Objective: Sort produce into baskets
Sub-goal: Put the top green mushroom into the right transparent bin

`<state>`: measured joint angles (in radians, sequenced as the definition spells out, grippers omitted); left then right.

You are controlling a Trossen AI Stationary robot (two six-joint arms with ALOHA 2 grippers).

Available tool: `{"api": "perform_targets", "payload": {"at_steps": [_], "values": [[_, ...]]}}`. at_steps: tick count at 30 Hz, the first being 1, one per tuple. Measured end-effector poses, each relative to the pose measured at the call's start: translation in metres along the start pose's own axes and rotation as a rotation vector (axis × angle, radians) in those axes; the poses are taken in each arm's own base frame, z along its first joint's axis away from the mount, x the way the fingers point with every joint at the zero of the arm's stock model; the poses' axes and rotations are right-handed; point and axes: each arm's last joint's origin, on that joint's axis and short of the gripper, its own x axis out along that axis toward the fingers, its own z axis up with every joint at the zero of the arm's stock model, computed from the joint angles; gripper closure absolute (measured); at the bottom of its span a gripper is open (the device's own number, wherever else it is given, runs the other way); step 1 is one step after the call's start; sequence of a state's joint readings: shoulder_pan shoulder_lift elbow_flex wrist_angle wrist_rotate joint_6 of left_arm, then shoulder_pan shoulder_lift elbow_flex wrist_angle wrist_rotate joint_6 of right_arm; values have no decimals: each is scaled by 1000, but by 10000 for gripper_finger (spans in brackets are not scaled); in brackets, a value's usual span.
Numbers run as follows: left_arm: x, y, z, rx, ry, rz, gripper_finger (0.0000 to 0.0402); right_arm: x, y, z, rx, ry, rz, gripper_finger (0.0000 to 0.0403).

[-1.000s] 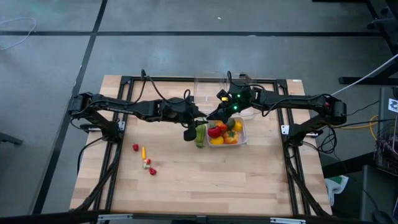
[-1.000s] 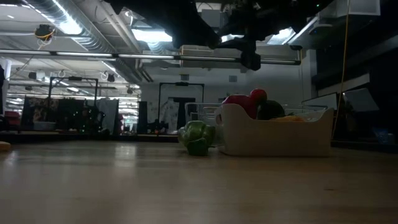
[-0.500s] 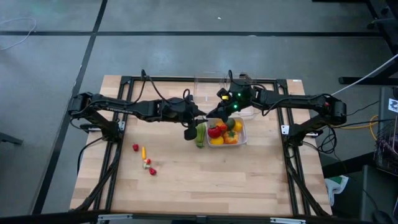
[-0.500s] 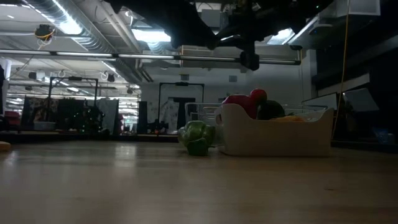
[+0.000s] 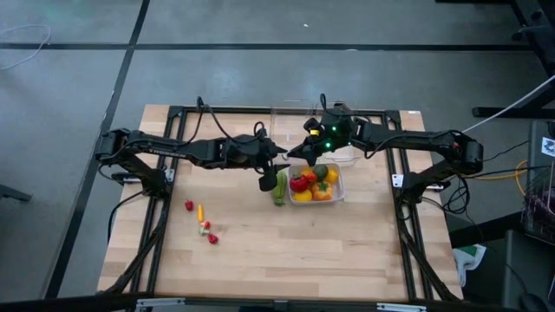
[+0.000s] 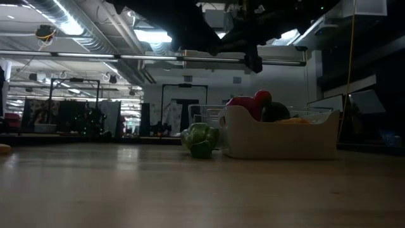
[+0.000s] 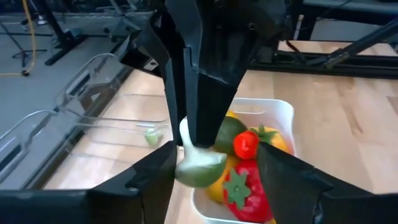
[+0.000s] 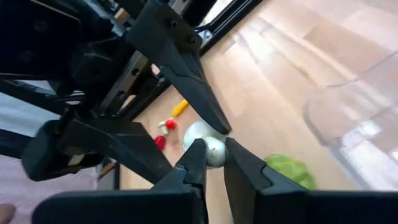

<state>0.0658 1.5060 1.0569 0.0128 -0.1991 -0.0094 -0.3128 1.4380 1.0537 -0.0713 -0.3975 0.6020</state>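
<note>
Where the wooden table fills the lower middle of the high view, both dark arms meet just above the frame's centre. The left arm reaches in from the left edge of the table, and the right arm reaches in from the right.

The whitish basket sits just right of centre in the high view. It holds mixed produce: red, yellow, orange and green pieces. In the left wrist view, two clear baskets show at the left of the frame, one higher and one lower. The lower one holds a small pale green bit; the higher one's contents cannot be told.

The long green ribbed piece lies on the table, just beside the whitish basket's left wall (outside it, not in it).

The right gripper has its fingers pressed onto a small pale round piece, pinching it in the air. The left gripper stands with its fingers spread, one on each side of that same piece. Whether they touch it cannot be told.

Four tiny bits lie well apart from the baskets at the lower left of the table:
- a red one
- an orange-yellow one
- a red and pale one
- a second red one
</note>
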Motion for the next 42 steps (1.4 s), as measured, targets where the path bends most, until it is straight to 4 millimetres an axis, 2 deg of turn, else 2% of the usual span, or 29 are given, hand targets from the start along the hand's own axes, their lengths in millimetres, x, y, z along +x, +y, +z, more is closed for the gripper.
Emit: {"api": "perform_targets", "payload": {"at_steps": [8, 13, 21, 25, 42], "values": [[2, 7, -1, -26, 9, 0, 183, -14, -31, 10, -64, -11, -159, 366], [2, 12, -1, -28, 9, 20, 183, -22, -48, 8, -130, 57, -259, 366], [2, 11, -1, -29, 9, 18, 183, -41, -77, 4, -185, 115, -673, 365], [2, 10, -1, -28, 10, 16, 182, -48, -86, 1, -205, 166, -805, 365], [2, 10, -6, -20, 62, 17, 182, -51, -88, -2, -195, 200, -850, 365]]}}
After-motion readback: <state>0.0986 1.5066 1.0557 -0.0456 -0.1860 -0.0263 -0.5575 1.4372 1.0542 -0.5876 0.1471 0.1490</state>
